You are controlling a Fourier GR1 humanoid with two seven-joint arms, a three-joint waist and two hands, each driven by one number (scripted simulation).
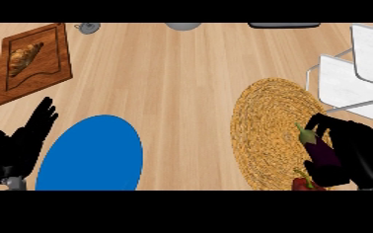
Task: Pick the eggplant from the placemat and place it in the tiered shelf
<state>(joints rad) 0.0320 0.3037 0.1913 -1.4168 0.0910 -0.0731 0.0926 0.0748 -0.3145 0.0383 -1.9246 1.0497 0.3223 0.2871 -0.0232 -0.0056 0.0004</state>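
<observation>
A dark purple eggplant (320,150) with a green stem lies on the round woven straw placemat (273,123) at the right. My right hand (348,153) is curled round the eggplant, fingers above and thumb below it, hiding its right side. The white tiered shelf (342,76) stands at the far right edge, just beyond the placemat. At the left edge my left hand (29,135) rests open, fingers pointing up.
A blue oval plate (91,155) lies at the lower left. A wooden board with a croissant (29,57) sits at the upper left. A red pepper (306,183) peeks in at the placemat's lower edge. Small grey items line the far edge.
</observation>
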